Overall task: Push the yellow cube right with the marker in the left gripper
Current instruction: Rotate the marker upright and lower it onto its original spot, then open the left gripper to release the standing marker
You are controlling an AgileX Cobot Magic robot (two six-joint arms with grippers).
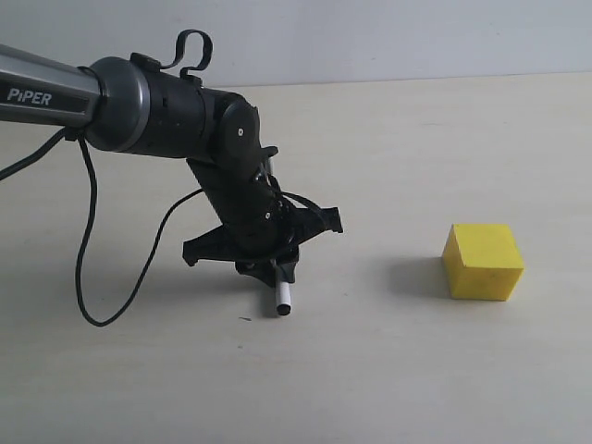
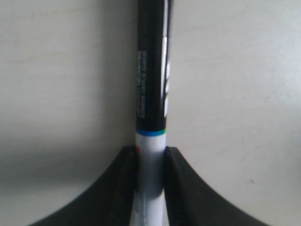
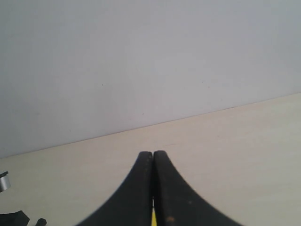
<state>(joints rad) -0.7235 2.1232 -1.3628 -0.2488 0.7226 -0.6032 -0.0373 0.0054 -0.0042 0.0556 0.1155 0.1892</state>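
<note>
A: Start at the left jaws. What do they have?

B: They are closed on the marker (image 2: 150, 94), one jaw on each side of its white barrel. In the left wrist view a blue-green ring sits just past the jaws. The black part, with pale print, runs on away from them.

A: And seen from outside?

B: The marker (image 1: 281, 292) lies about level between the jaws. Its black end is low over the counter (image 1: 370, 379). I cannot tell whether it touches the surface.

A: What carries the jaws?

B: The left arm (image 1: 157, 106), black and grey, reaches in from the left with "PiPER" on its sleeve. A black cable (image 1: 86, 240) hangs from it in a loop down to the counter.

A: Where is the cube?

B: The yellow cube (image 1: 483, 262) sits flat on the counter, well apart from the marker and off to the right of it. It casts a soft shadow on the side facing the marker. Nothing touches it.

A: The right jaws?

B: They are pressed together, tip against tip, over the counter with the pale wall (image 3: 150, 56) beyond. A thin yellow sliver (image 3: 152, 217) shows low in the seam, and I cannot tell what it is.
</note>
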